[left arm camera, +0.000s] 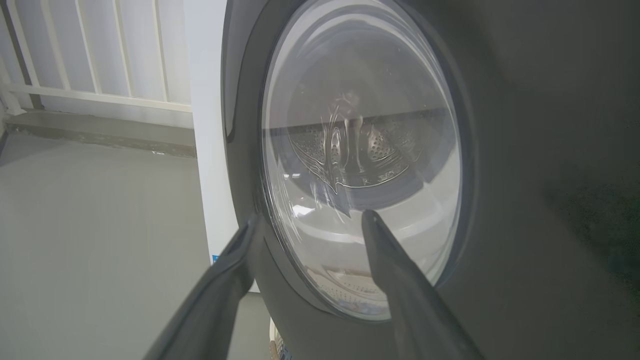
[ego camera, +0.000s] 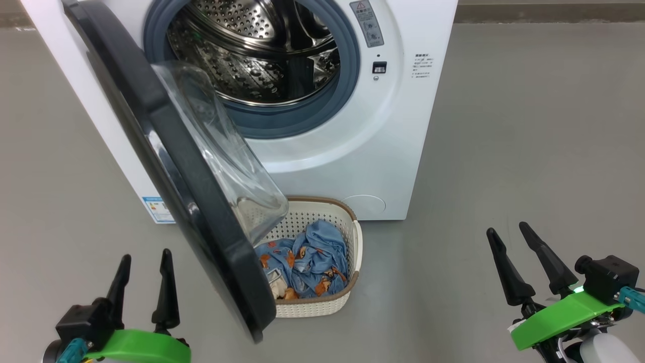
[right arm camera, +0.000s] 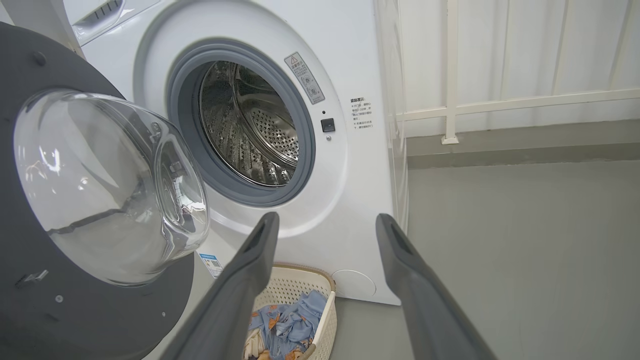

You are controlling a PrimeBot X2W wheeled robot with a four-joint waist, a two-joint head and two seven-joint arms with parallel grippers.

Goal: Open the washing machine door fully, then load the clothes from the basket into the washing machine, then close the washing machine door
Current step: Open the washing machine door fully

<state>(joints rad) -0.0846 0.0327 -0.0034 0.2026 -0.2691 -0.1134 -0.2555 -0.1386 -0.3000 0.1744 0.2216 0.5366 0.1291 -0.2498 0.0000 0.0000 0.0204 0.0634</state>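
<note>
1. The washing machine door (ego camera: 201,222) stands swung out from the washing machine (ego camera: 352,151) on its left-side hinge. Its bulging glass window (ego camera: 221,151) faces the bare steel drum (ego camera: 262,55).
2. The basket (ego camera: 352,302) sits on the grey floor (ego camera: 529,151) just in front of the machine. In the head view the door's lower edge partly covers it.
3. The clothes (ego camera: 312,257), blue with orange-brown figures, lie bunched inside the basket.
4. The left gripper (ego camera: 146,254) hangs to the left of the door's outer face, fingers spread and holding nothing.
5. The right gripper (ego camera: 507,228) hovers over the floor, well to the right of the basket, its fingers parted and empty.
</note>
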